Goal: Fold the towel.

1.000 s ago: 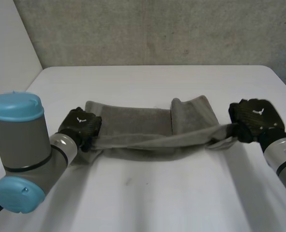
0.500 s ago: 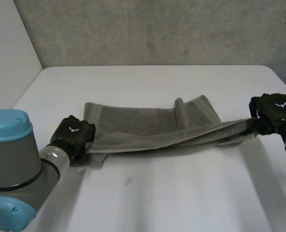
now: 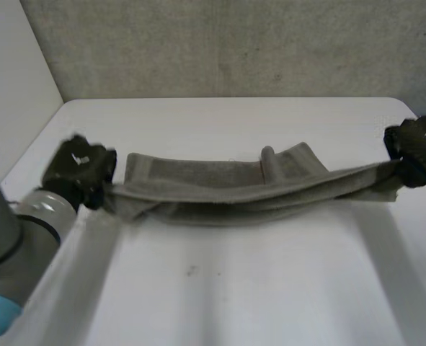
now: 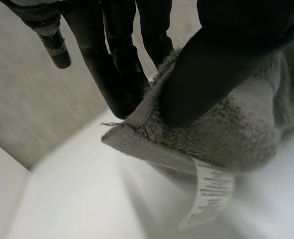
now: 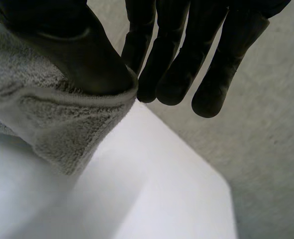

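A grey towel (image 3: 227, 189) is stretched across the middle of the white table (image 3: 220, 288), its near edge lifted and pulled taut between my two hands. My left hand (image 3: 79, 169) pinches the towel's left corner (image 4: 226, 134) between thumb (image 4: 211, 74) and fingers, where a white label (image 4: 209, 191) hangs. At the table's right edge, my right hand (image 3: 418, 148) pinches the towel's right corner (image 5: 47, 124) between thumb (image 5: 87, 59) and fingers (image 5: 186, 59). The far part of the towel lies on the table with a raised wrinkle (image 3: 270, 162).
A grey wall (image 3: 227, 43) stands behind the table's far edge, and a white side panel (image 3: 14, 94) rises at the left. Bare tabletop lies in front of the towel.
Both hands have moved outward and away from me, pulling the lifted towel edge straight and taut. The left arm has swung out to the left.
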